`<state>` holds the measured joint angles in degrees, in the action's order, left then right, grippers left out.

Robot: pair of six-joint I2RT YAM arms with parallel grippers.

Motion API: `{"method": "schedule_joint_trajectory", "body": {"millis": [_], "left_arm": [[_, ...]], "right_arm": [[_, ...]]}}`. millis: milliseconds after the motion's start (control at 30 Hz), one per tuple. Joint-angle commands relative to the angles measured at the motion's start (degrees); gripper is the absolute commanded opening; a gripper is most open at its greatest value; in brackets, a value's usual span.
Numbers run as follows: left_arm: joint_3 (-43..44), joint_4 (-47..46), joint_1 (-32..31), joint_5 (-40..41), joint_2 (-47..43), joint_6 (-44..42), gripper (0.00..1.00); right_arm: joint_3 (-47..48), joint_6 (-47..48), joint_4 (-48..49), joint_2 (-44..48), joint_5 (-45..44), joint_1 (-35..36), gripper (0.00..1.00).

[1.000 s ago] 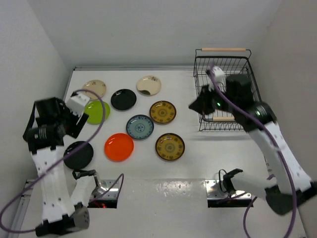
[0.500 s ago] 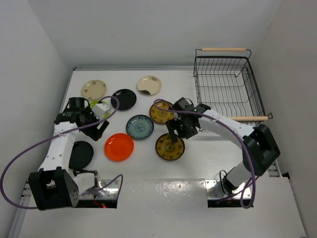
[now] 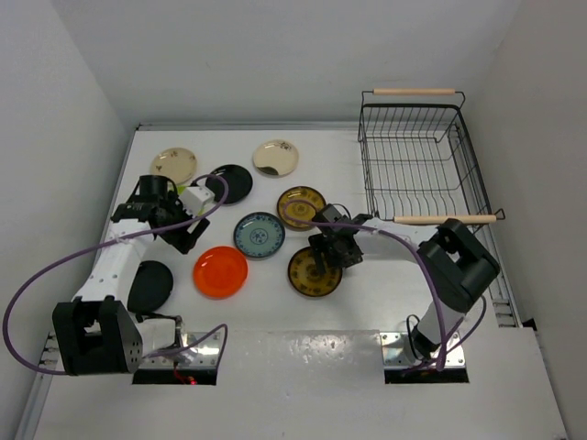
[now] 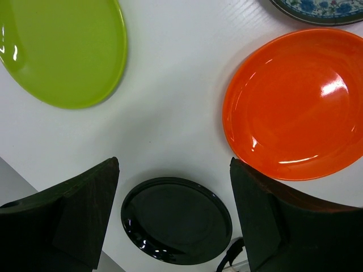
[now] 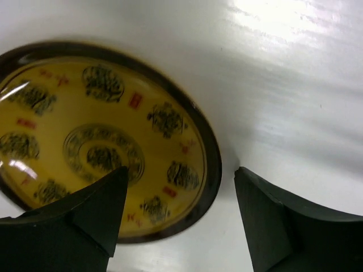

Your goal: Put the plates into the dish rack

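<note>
The white tabletop point(image 3: 332, 167) carries small round plates point(image 3: 220, 271) scattered at left and the empty dish rack point(image 3: 417, 161) at right.

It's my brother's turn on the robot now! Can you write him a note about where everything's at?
Left end effector: open, empty, above the table between the lime green plate, orange-red plate and a black plate.
Right end effector: open, empty, over the near brown-gold plate, at its edge.
Dish rack: empty.
Done: nothing loaded.
Left: every plate on the table goes in the rack.
</note>
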<state>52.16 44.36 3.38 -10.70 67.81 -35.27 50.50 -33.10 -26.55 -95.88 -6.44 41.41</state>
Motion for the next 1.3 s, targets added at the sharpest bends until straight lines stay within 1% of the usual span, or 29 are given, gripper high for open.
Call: {"method": "schedule_joint_trajectory", "body": {"millis": [0, 100, 133, 200, 233, 267, 300, 333, 500, 533, 600, 633, 667, 767, 800, 833, 867, 900, 967, 1000, 1033, 1100, 1133, 1200, 1267], "left_arm": [[1.5, -1.2, -0.9, -0.9, -1.0, -0.4, 0.84], [2.0, -1.7, -0.9, -0.9, -1.0, 0.3, 0.85], [2.0, -1.7, -0.9, -0.9, -1.5, 1.0, 0.85], [2.0, -1.7, -0.9, -0.9, -2.2, 1.0, 0.85], [1.5, -1.7, -1.4, -0.9, -2.2, 1.0, 0.85], [1.5, -1.7, -1.4, -0.9, -2.9, 1.0, 0.85], [1.5, -1.7, -1.4, -0.9, -2.9, 1.0, 0.85], [1.5, -1.7, -1.4, -0.4, -3.4, 1.0, 0.85], [2.1, -1.7, -1.4, -0.9, -3.4, 1.0, 0.85], [2.9, -1.7, -1.4, -0.9, -2.7, 1.0, 0.85], [3.4, -1.7, -1.4, -0.9, -2.2, 1.0, 0.85], [3.9, -1.7, -1.4, -0.9, -2.2, 1.0, 0.85], [4.7, -1.7, -1.4, -0.9, -1.6, 1.0, 0.85], [6.4, -1.7, -1.4, -1.4, -0.2, 1.0, 0.85], [6.9, -1.7, -1.4, -1.4, 0.6, 1.0, 0.85], [7.4, -1.7, -1.4, -1.4, 0.7, 1.0, 0.85], [8.5, -1.7, -2.0, -2.0, 1.6, 1.0, 0.85], [9.1, -1.7, -2.0, -2.0, 2.8, 1.0, 0.85], [11.0, -2.3, -2.0, -2.7, 4.2, 1.0, 0.85], [11.8, -2.3, -2.5, -3.2, 5.0, 1.0, 0.85], [12.5, -2.3, -2.5, -3.2, 6.4, 1.0, 0.85], [14.5, -2.3, -3.0, -3.2, 7.9, 1.0, 0.85], [15.2, -2.3, -3.0, -3.8, 9.3, 1.0, 0.85], [16.9, -2.3, -3.0, -3.8, 10.8, 1.0, 0.85], [18.3, -2.3, -3.0, -3.8, 12.3, 0.5, 0.85]], "right_arm": [[-1.1, -1.4, 5.9, -2.0, -1.7, 0.4, 0.73], [-1.9, -0.6, 7.3, -3.3, 0.3, 0.3, 0.59], [-2.0, -0.5, 7.4, -3.2, 0.3, 0.7, 0.48], [-3.8, -0.7, 7.3, -0.9, -0.5, 1.1, 0.35], [-4.4, -0.7, 7.5, 0.0, -1.5, 1.2, 0.18], [-5.5, -1.0, 7.3, 0.9, -2.1, 1.3, 0.09], [-6.4, -0.9, 7.3, 3.6, -2.8, 1.4, 0.03], [-6.6, 0.0, 6.4, 4.4, -3.0, 1.4, 0.0], [-4.0, 5.8, 3.5, 10.6, -1.8, 2.1, 0.0], [-1.2, 8.6, 2.8, 14.1, -1.7, 2.3, 0.0], [0.7, 11.2, 2.6, 16.6, 0.0, 2.5, 0.0], [4.2, 12.8, 2.8, 19.7, 0.4, 2.3, 0.0], [5.5, 13.5, 2.8, 20.5, 1.4, 2.0, 0.0], [12.7, 17.9, 0.6, 22.9, 0.9, -0.2, 0.0], [15.8, 18.6, -0.1, 23.4, 0.4, -2.8, 0.0], [19.2, 19.1, -2.5, 23.5, -0.3, -3.9, 0.0], [22.5, 21.6, -3.2, 23.9, -2.2, -4.9, 0.0], [23.8, 22.5, -4.2, 23.7, -4.7, -9.4, 0.0], [27.8, 26.0, -3.3, 23.7, -8.7, -12.1, 0.0], [28.4, 27.0, -2.1, 23.6, -9.9, -17.1, 0.0], [30.5, 28.7, -1.8, 23.5, -13.0, -18.6, 0.0], [31.3, 31.2, 1.2, 22.3, -13.8, -24.8, 0.0], [31.8, 32.6, 2.8, 21.4, -16.0, -27.4, 0.0], [31.9, 37.6, 5.7, 20.0, -18.2, -30.8, 0.0], [32.0, 42.1, 7.3, 17.9, -22.8, -34.1, 0.0]]}}
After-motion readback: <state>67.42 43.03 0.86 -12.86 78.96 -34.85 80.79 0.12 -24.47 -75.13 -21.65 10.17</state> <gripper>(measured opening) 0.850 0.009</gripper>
